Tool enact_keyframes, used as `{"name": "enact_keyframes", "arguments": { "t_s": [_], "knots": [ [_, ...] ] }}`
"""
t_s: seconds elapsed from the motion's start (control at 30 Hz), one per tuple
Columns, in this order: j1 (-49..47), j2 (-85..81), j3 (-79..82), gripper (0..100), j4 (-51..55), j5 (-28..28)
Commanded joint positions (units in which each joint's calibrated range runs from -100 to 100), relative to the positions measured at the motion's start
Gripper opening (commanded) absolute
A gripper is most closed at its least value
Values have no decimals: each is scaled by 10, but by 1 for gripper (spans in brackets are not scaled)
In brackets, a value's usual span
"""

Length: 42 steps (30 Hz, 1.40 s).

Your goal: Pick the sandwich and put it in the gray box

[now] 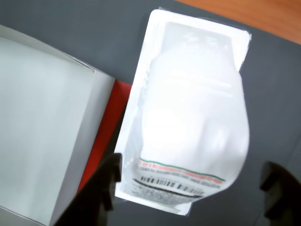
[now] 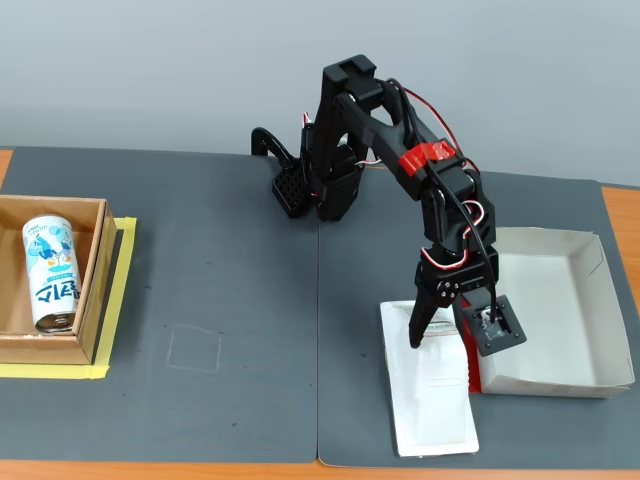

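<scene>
Two black fingers (image 1: 106, 181) of your gripper (image 2: 452, 325) stand spread above the sandwich (image 2: 431, 395), pinching nothing. You see it flat on the dark mat (image 2: 250, 330), just beside the gray box (image 2: 590, 375).

In the fixed view, the sandwich (image 2: 430, 400) lies just left of the gray box (image 2: 560, 385), the brown box (image 2: 88, 290) far left

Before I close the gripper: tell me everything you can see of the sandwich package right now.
The white wedge-shaped sandwich package is glossy plastic domed over a flat white backing, with a red-green stripe and barcode label at the end nearest the wrist camera. It lies flat on the dark grey mat, alongside the red strip of the pale grey cardboard tray. The open black gripper straddles one end; contact is unclear.
</scene>
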Motion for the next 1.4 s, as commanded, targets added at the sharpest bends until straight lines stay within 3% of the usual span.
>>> {"name": "enact_keyframes", "arguments": {
  "t_s": [0.0,1.07,1.37],
  "knots": [
    [6,0,-10,33,-6,1],
    [40,63,-10,33,-8,1],
    [40,63,-10,7,-8,2]
  ]
}}
